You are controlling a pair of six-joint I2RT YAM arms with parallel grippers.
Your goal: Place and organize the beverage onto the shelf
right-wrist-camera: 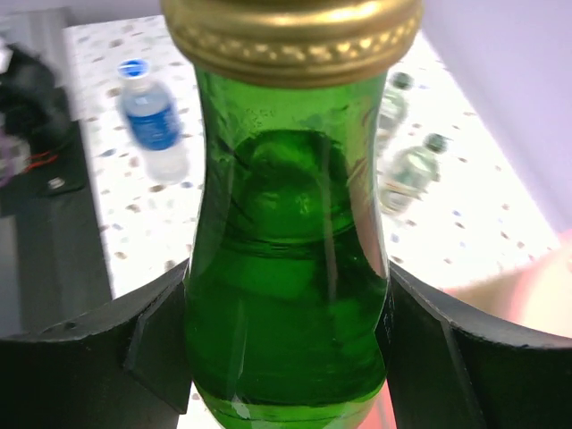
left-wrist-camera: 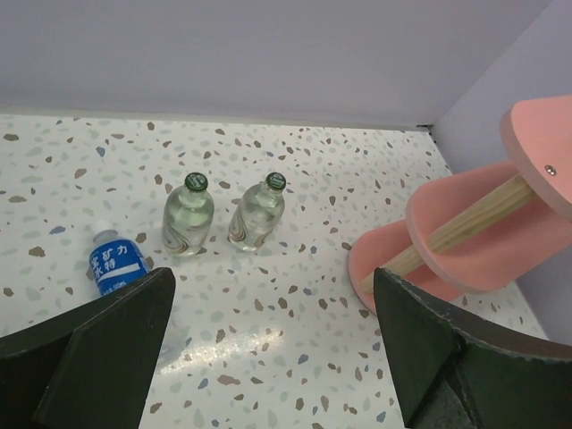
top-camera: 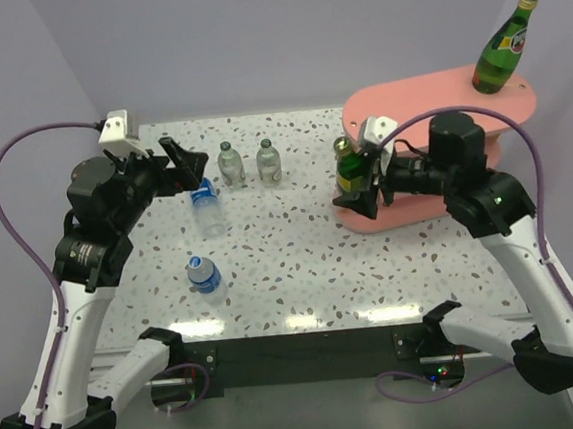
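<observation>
My right gripper is shut on a dark green, gold-capped bottle, held upright at the left edge of the pink shelf's lower boards. I cannot tell whether the bottle rests on a board. A second green bottle stands on the top tier. My left gripper is open and empty above the table. It hangs just over a blue-label bottle that appears to lie on its side. Two clear green-capped bottles stand beyond it.
Another blue-label bottle stands nearer the front, left of centre. The shelf fills the table's far right corner, close to the back and side walls. A purple cable loops over each arm.
</observation>
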